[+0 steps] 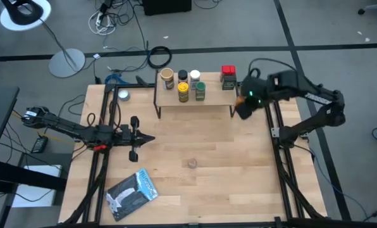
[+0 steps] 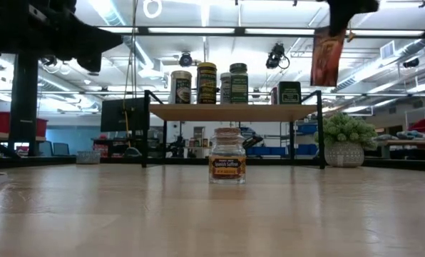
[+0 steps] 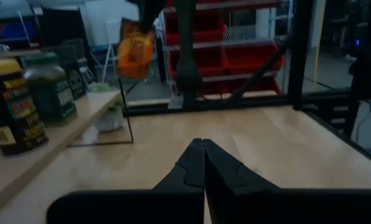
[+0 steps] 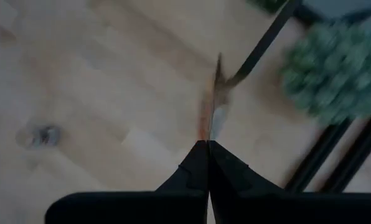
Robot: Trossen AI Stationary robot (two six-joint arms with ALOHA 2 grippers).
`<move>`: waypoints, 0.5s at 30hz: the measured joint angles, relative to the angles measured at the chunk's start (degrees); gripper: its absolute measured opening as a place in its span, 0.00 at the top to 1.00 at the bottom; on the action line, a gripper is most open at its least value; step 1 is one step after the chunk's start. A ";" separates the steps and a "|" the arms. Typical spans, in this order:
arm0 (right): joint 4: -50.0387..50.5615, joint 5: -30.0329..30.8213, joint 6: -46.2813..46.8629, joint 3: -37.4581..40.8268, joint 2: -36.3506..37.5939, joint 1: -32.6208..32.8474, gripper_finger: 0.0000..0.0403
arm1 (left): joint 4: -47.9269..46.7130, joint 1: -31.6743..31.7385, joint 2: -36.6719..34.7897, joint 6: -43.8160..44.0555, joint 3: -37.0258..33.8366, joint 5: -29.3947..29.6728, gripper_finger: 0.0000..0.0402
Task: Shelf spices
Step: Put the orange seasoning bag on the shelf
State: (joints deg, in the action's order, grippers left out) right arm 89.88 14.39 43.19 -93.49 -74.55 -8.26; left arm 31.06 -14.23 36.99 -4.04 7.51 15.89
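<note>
Pinching an orange packet (image 2: 326,56) w/ my right gripper (image 4: 208,144): fingers clamped on its top edge, packet hanging down in the air, off the right end of the shelf (image 1: 195,102) and higher than its top board. From my right wrist cam I see it edge-on only, a thin strip running out from the fingertips. A fuzzy green plant (image 2: 344,132) sits on the table just beside the shelf's right legs, below the packet.

My left gripper (image 1: 149,139) hovers over the left-centre of the table, in front of the shelf, fingers pressed together w/ nothing between them.

Shelf stands at the far edge of the table, centre. On its board, approx left to right:
- tan-lid jar (image 1: 167,78)
- black-lid jar (image 1: 183,76), w/ a yellow-lid jar (image 1: 183,92) in front of it
- white-lid jar (image 1: 195,77), w/ a green-lid jar (image 1: 200,91) in front
- red tin (image 1: 228,76) apart from the rest, at the right end

One small jar (image 2: 227,164) is not yet shelved; it stands upright mid-table, well in front of the shelf. A small silver tin (image 1: 123,95) sits on the table off the shelf's left end. A flat blue-and-white book (image 1: 133,193) lies near the front-left corner.
</note>
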 joint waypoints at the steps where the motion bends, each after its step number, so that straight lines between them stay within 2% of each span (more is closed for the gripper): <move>1: -0.02 0.04 -3.04 -0.94 -0.47 -1.92 1.00 | 0.77 -0.01 -0.02 -0.34 0.00 0.21 1.00; 7: -1.31 -1.90 -20.47 -6.21 -7.06 -11.39 1.00 | 2.80 -0.01 -0.04 -1.70 0.00 2.77 1.00; 15: -1.68 -3.82 -38.62 -16.98 -19.05 -17.54 1.00 | 2.74 -0.01 -0.02 -1.46 0.00 7.17 1.00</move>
State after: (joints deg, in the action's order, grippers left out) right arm 88.20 10.57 4.57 -110.47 -93.60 -25.79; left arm 33.80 -14.24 36.97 -5.50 7.51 23.06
